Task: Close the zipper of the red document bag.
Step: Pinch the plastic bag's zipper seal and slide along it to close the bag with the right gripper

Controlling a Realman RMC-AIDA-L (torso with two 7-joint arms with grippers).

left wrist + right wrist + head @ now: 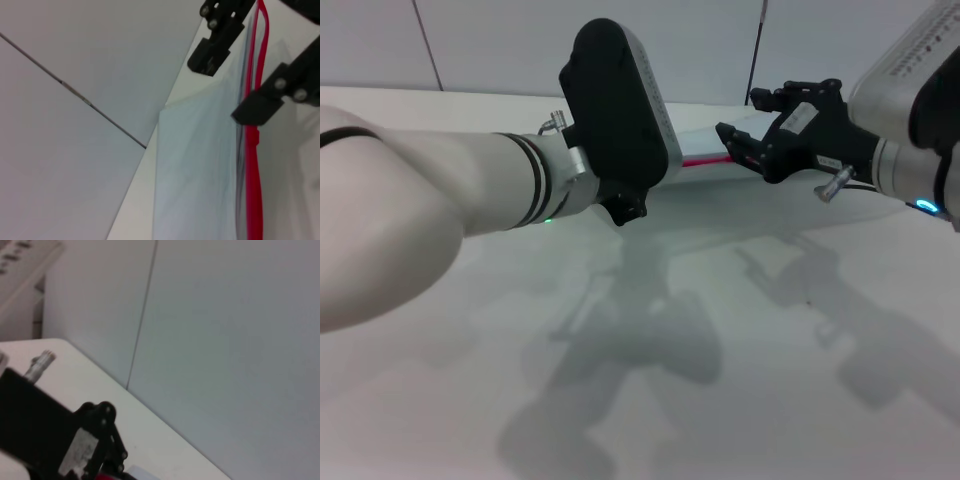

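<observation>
Red runs as a thin line across the upper middle of your head view: that is the zipper (705,160), showing between the two arms at the far side of the white table (740,380). The red document bag (695,143) is held up there by your left gripper, mostly hidden behind your left arm's dark wrist housing. Your right gripper (732,143) reaches in from the upper right of the frame, fingers part open near the red strip. In the left wrist view your left gripper's two black fingers (260,105) straddle the zipper at the upper right, and the bag's translucent pale side fills the lower middle. You cannot tell the left gripper's state, how far open or closed it is
</observation>
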